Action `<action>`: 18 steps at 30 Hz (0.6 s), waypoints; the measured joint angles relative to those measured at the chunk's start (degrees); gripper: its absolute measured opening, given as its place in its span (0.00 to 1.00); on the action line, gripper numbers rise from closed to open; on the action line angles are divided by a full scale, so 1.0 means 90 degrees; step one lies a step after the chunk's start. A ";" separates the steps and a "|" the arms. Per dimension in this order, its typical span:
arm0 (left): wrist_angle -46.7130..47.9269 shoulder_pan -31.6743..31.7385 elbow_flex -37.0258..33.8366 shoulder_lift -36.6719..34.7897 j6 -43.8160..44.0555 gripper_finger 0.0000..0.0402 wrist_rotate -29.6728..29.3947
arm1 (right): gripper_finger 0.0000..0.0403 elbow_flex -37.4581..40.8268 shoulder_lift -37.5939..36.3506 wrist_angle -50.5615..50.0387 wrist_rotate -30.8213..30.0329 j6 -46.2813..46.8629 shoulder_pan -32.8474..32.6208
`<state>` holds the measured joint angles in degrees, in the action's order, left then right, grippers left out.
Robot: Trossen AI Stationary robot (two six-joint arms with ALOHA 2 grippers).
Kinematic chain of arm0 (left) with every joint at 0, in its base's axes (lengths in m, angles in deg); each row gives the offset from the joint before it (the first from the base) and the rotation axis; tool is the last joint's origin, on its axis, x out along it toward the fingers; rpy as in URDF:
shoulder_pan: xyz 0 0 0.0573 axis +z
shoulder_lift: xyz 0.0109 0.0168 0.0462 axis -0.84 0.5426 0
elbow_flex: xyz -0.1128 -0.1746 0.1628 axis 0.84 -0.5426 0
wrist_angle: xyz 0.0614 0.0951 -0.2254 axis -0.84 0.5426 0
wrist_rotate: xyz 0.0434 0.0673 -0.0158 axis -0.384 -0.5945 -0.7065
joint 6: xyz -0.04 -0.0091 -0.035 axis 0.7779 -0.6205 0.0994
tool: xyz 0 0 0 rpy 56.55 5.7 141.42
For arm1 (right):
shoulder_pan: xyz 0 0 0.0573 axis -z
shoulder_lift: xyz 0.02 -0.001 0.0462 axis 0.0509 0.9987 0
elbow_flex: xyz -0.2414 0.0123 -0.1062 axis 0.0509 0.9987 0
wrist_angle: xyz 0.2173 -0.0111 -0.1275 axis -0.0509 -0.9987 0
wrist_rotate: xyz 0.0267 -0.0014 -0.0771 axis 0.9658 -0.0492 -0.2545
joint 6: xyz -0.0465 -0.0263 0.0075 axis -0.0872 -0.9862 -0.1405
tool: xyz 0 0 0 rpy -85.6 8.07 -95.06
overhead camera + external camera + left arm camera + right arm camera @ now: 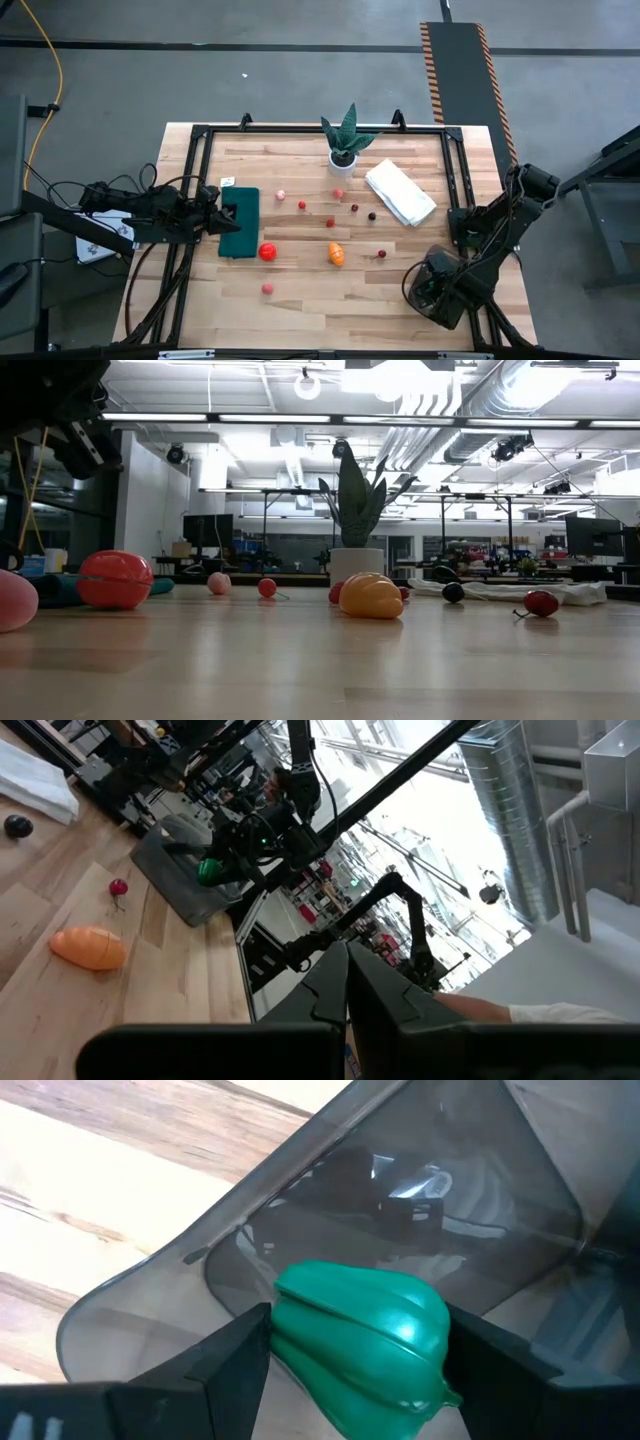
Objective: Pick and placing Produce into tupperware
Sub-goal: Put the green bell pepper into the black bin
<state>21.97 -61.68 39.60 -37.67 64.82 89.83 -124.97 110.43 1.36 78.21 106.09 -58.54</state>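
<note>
Your right tool (350,1345) is pinching a glossy, ribbed green pepper (360,1335) over the clear greyish tupperware (200,1280), at the counter's (300,300) near right corner. No writing is readable. Your left tool (222,214), pressed together, is waiting over the flat dark green mat (243,222). Smooth round produce is lying mid-counter: a red tomato (267,252), a lobed orange pepper (336,254).
</note>
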 joint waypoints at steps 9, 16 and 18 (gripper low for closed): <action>0.0000 0.0000 0.0000 0.0000 -0.0005 0.00 0.0000 | 0.63 0.0000 0.0000 -0.0062 -0.0002 0.0019 -0.0001; 0.0079 0.0002 0.0000 -0.0002 -0.0005 0.00 0.0000 | 0.63 0.0192 -0.0002 0.0068 0.0027 0.0081 -0.0001; 0.0105 0.0000 0.0000 -0.0002 -0.0005 0.00 0.0000 | 0.63 0.0240 0.0000 0.0142 0.0046 0.0088 -0.0001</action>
<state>22.92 -61.68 39.60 -37.69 64.77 89.83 -122.81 110.43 2.64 78.62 106.88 -58.55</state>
